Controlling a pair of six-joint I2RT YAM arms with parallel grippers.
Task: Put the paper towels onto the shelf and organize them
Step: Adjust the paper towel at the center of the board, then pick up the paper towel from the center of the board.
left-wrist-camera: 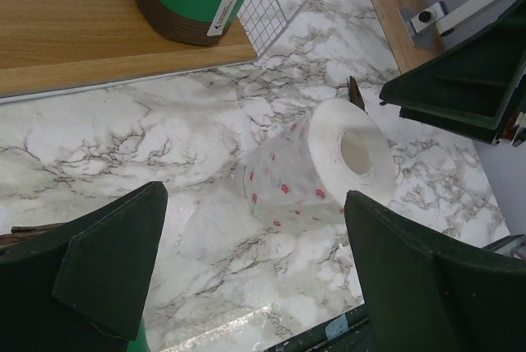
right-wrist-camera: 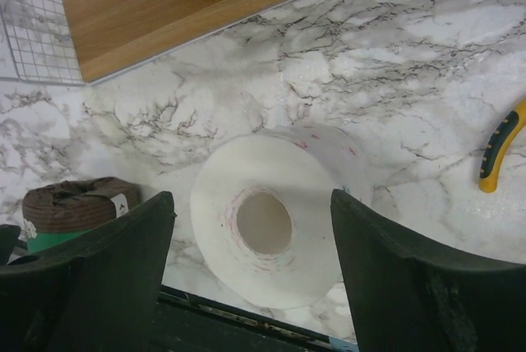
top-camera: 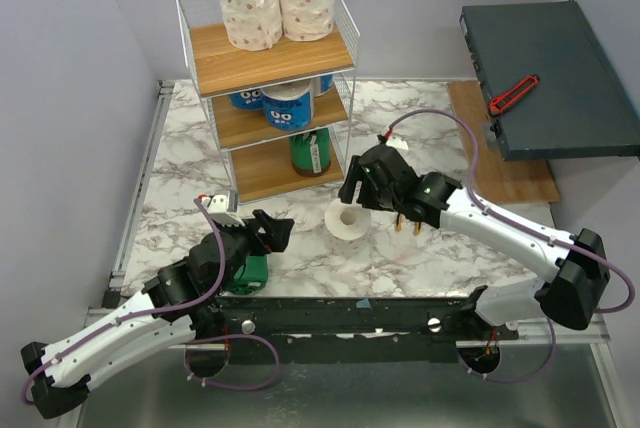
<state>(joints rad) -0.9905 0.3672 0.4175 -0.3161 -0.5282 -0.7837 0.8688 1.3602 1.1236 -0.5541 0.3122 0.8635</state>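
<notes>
On the marble table (top-camera: 410, 263), mid-frame, the speckled roll (top-camera: 347, 220) points its core at my nearer right gripper (top-camera: 358, 196), jaws wide, empty.

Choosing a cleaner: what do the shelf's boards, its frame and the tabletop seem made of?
The shelf's light-brown boards look like matte wood or wood-grain laminate: fine straight grain. Its white frame seems to be coated metal wire: thin rods in a grid. The white grey-veined tabletop looks like marble or a marble-print film, fairly glossy: it shows soft glare.
</notes>
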